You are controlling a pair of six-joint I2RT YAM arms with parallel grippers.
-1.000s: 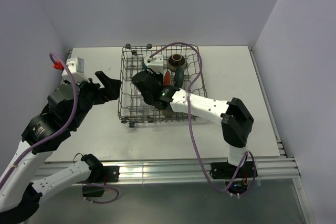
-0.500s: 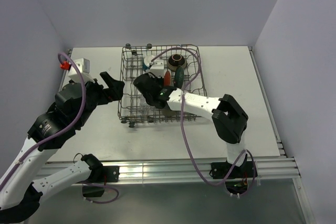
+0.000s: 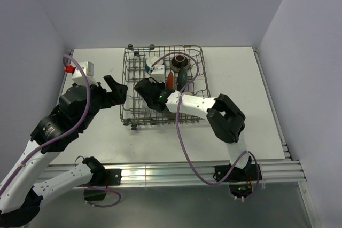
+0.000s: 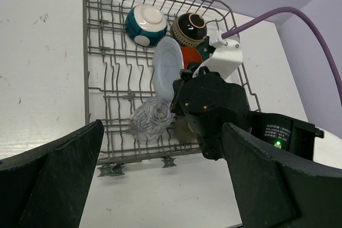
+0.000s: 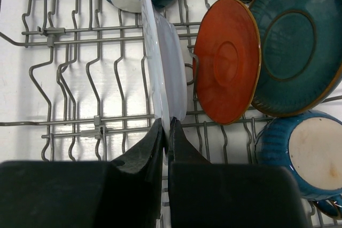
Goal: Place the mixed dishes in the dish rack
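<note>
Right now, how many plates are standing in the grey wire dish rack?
3. A pale white plate stands edge-on, pinched by the right gripper; a round orange-red plate stands beside it; a round teal plate is just past that. Others may be hidden.

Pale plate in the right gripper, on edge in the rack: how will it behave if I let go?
The pale plate looks stiff and glossy, so the thin rim pinch by the right gripper may slip. On edge in the dish rack, it would probably lean toward the orange-red plate, not fall flat. Likely brittle; release gently.
</note>
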